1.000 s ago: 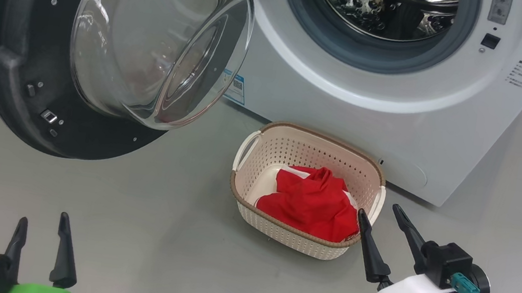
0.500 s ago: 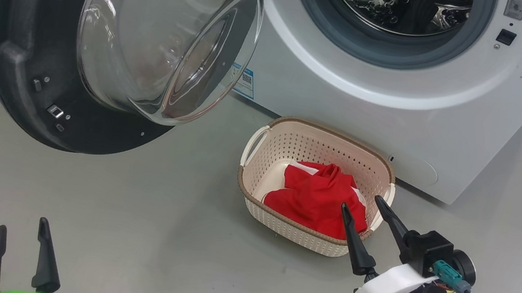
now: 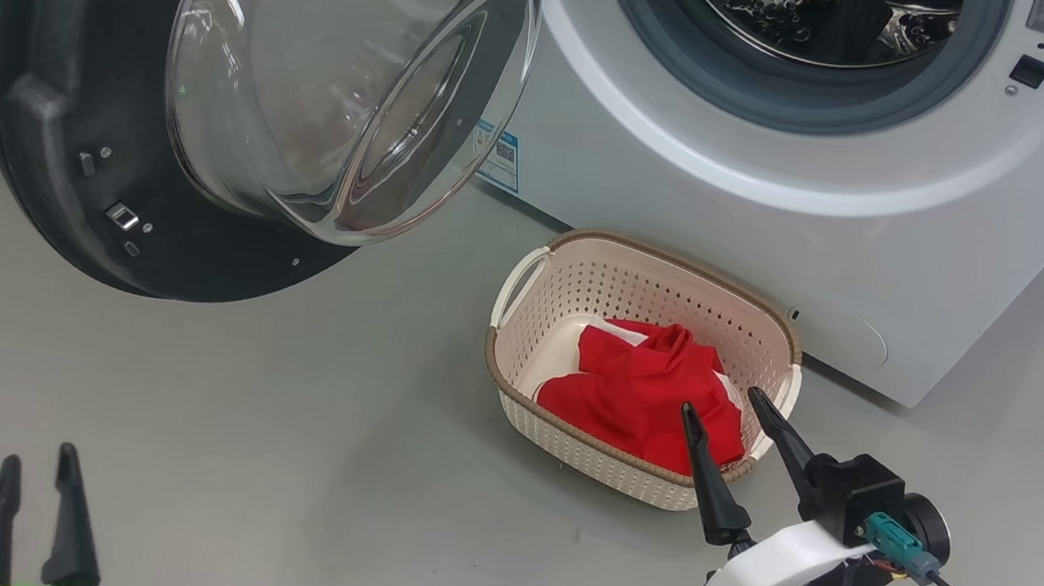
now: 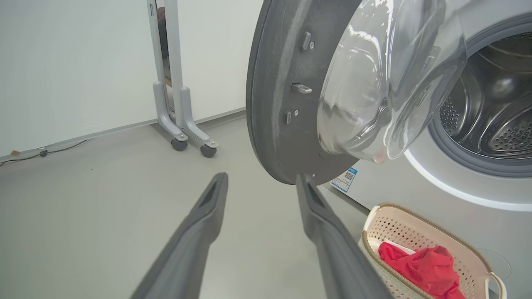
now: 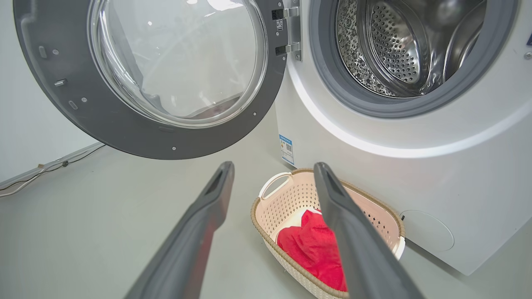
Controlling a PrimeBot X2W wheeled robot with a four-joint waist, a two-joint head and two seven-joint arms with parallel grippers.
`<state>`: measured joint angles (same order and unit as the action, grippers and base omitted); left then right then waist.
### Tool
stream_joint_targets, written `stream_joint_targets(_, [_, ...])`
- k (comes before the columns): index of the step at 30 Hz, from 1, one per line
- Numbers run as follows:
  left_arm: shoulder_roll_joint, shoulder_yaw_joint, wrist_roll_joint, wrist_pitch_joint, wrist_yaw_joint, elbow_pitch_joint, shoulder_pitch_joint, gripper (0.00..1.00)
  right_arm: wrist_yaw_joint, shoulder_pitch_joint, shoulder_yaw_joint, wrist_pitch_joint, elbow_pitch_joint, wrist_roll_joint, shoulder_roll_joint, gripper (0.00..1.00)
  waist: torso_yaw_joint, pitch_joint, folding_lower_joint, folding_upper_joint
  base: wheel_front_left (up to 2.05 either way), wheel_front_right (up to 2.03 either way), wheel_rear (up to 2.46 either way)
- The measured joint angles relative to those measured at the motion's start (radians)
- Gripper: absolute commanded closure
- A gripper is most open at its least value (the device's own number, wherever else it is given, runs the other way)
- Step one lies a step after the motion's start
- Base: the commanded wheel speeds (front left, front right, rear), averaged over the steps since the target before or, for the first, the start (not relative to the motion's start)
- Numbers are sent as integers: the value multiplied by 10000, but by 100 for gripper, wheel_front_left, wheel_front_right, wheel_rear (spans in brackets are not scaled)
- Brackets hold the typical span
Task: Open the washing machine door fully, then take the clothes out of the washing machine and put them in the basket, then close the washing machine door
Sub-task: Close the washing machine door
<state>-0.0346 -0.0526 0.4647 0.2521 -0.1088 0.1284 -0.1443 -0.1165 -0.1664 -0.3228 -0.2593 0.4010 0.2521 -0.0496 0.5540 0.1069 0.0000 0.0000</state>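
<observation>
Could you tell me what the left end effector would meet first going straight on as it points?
Probably the lower rim of the washing machine door, though depth is unclear.

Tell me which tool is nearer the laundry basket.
Right. The right tool points at the basket's near right corner, its tips overlapping the rim in the head view. The left tool sits far off over the floor.

left gripper point(image 4: 261, 177) with fingers point(image 4: 199, 232) apart above grey floor point(image 4: 104, 199), washing machine door point(image 4: 282, 104) wide open, red clothes point(image 4: 419, 268) in the cream basket point(image 4: 415, 230), by the white washing machine point(image 4: 436, 199)
</observation>
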Motion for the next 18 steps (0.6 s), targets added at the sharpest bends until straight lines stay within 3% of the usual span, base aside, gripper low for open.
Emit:
stream_joint_targets(3, [0, 6, 328, 0, 0, -27, -2, 100, -4, -62, 12, 0, 12, 12, 0, 0, -3, 14, 0, 0, 0, 0, 0])
stream_joint_targets(10, [0, -31, 2527, 0, 12, -119, -1, 100, -48, -108, 125, 0, 35, 29, 0, 0, -4, 55, 0, 0, 0, 0, 0])
stream_joint_targets(15, [6, -171, 4021, 0, 397, -71, 2, 100, -48, -108, 186, 0, 48, 48, 0, 0, -5, 78, 0, 0, 0, 0, 0])
stream_joint_targets(18, [8, -314, 5511, 0, 686, 12, 9, 100, -48, -108, 215, 0, 50, 88, 0, 0, -6, 87, 0, 0, 0, 0, 0])
